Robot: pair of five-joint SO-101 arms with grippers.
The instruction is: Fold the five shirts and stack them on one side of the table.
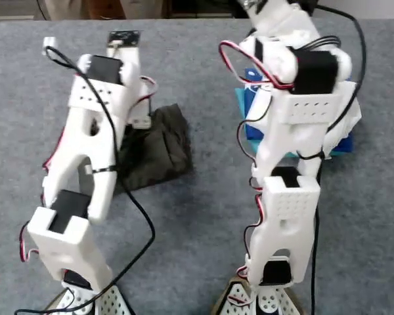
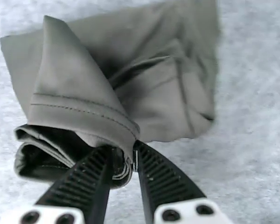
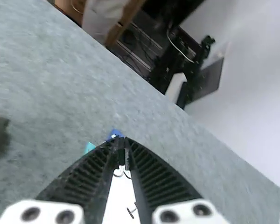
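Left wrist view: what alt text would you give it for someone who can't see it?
The left gripper pinches a raised fold of a dark grey shirt between its two black ribbed fingers. The shirt lies loosely bunched on the grey table, and a hem with double stitching runs down to the pinch.

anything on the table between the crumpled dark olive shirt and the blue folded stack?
Nothing. In the high view the stretch is bare grey felt table between the dark olive shirt and the blue folded stack.
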